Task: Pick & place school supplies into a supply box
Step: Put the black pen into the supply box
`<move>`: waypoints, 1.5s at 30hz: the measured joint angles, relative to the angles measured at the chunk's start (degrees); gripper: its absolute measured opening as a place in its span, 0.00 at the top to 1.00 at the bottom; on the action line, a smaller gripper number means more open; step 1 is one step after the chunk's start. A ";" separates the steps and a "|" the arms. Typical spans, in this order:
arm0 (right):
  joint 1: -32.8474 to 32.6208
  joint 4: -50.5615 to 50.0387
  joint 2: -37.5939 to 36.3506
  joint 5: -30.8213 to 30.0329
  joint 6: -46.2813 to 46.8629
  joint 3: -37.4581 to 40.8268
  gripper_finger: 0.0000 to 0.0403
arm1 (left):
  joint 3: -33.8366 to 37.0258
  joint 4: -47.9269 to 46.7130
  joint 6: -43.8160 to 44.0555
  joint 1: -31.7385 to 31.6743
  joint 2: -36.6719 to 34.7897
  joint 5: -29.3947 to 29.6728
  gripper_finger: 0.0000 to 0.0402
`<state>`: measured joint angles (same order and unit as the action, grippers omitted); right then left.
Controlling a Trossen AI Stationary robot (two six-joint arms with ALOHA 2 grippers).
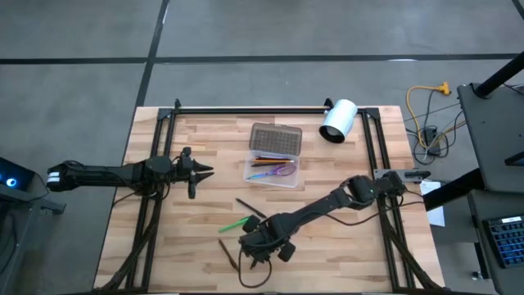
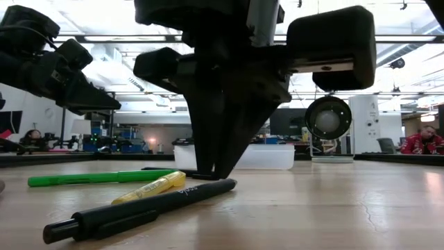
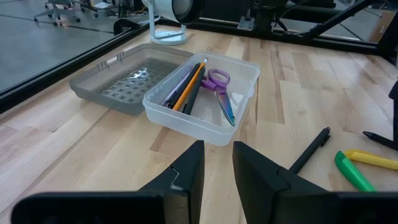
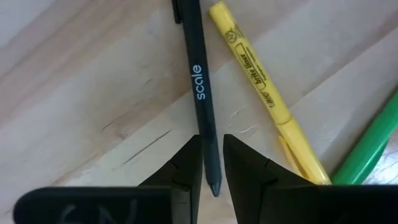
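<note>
My right gripper (image 1: 260, 244) (image 4: 212, 140) points down at the table's near middle, slightly open over a black pen (image 4: 199, 81) (image 2: 139, 208). Beside that pen lie a yellow highlighter (image 4: 261, 81) (image 2: 152, 187) and a green marker (image 1: 235, 223) (image 2: 97, 178). The translucent supply box (image 1: 248, 170) (image 3: 193, 124) stands open with its grey lid (image 1: 276, 141) folded back flat. It holds purple-handled scissors (image 3: 221, 87) and several pencils (image 3: 186, 90). My left gripper (image 1: 206, 170) (image 3: 217, 149) hovers left of the box, open by a narrow gap and holding nothing. My right gripper is poised to pinch the black pen near its pointed end (image 4: 211, 163) between the two fingers. The fingers (image 2: 215, 139) come from above, pointing down, and lie across the pen. The pen lies flat on the table along its whole length.
Another dark pen (image 1: 250, 205) (image 3: 311, 149) lies between the box and the right gripper. A white cylinder (image 1: 337, 120) rests at the far edge, right of the lid. Black frame rails (image 1: 246, 109) run along the table's far, left and right sides. Bare wood lies right of the box.
</note>
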<state>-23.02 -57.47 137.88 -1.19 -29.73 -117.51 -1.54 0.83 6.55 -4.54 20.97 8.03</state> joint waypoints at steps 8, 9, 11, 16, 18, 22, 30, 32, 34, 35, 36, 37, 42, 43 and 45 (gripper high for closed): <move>0.58 0.65 0.00 1.78 0.42 0.92 0.86 | 0.02 -0.01 -0.02 0.00 0.00 0.00 0.83; 0.62 1.04 0.00 2.58 0.29 1.11 0.86 | 0.00 0.01 0.00 0.00 0.00 0.02 0.83; 0.62 1.32 0.00 3.21 -0.12 1.56 0.86 | 0.00 -0.01 0.00 0.00 0.00 0.00 0.83; 0.74 1.60 0.00 3.37 -0.25 2.68 0.86 | 0.00 0.00 0.00 0.01 0.00 0.00 0.83; 0.80 1.85 0.00 3.41 -0.23 3.04 0.86 | 0.01 0.00 -0.01 0.00 0.00 0.00 0.83; 0.89 2.12 -0.02 3.40 -0.02 3.37 0.86 | 0.02 0.01 -0.02 0.02 0.00 0.00 0.83; 0.91 2.23 -0.02 3.40 0.14 3.39 0.86 | 0.00 -0.01 0.00 0.02 0.00 0.00 0.83; 0.93 2.24 -0.02 4.00 0.15 3.40 0.86 | 0.01 0.00 -0.01 0.01 0.00 0.00 0.83; 1.00 2.27 -0.02 4.42 0.16 3.41 0.86 | 0.01 0.01 0.00 0.00 0.00 0.00 0.83; 1.00 2.29 -0.02 4.53 0.16 3.41 0.86 | 0.01 0.01 -0.02 0.01 0.00 0.00 0.83; 1.00 2.29 -0.02 4.61 0.16 3.41 0.87 | 0.02 0.00 -0.01 0.01 0.00 0.01 0.83; 1.00 2.27 -0.02 4.61 0.16 3.41 0.88 | 0.01 0.00 -0.01 0.01 0.00 0.00 0.83; 1.00 2.25 -0.02 4.67 0.16 3.41 0.93 | 0.00 -0.01 -0.02 0.02 0.00 0.00 0.83; 1.00 2.25 -0.04 4.68 0.16 3.41 0.94 | 0.01 -0.01 0.00 0.02 0.00 0.00 0.83; 1.00 2.25 -0.04 4.72 0.16 3.41 0.95 | 0.00 0.00 -0.01 0.01 0.00 0.00 0.83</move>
<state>-22.02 -55.22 137.84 3.53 -29.56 -114.10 -1.54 0.84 6.54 -4.53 20.97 8.03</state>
